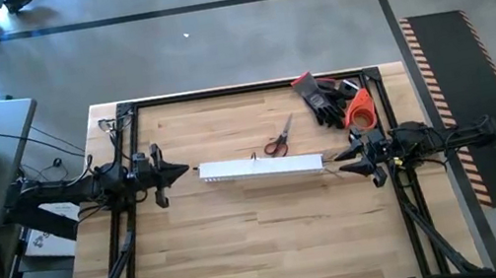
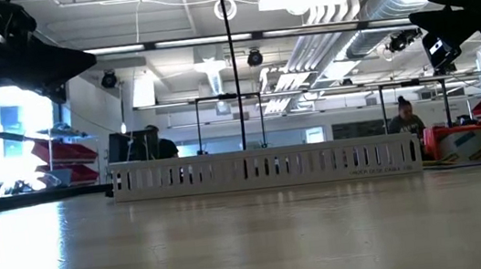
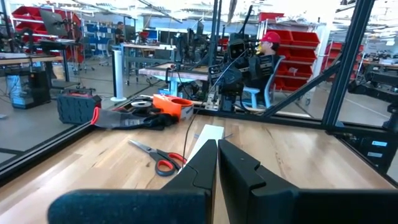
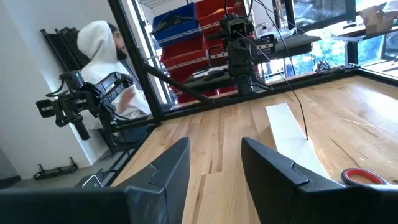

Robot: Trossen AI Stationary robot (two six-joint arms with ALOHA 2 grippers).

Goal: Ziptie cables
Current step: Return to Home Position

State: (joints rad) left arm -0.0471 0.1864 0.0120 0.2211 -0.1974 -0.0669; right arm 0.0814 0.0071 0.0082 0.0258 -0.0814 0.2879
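A white comb-slotted duct lies flat across the middle of the wooden table, between my two grippers. One thin dark cable stands up out of the duct's middle; its lower end meets the duct's top. My left gripper hovers level off the duct's left end, shut on nothing; its fingertips point along the duct. My right gripper hovers level off the duct's right end, partly open, with only bare table showing between its fingers.
Red-handled scissors lie just beyond the duct. Black gloves and an orange roll sit at the far right corner. A black frame rims the table. A person in a white hood sits beyond the left edge.
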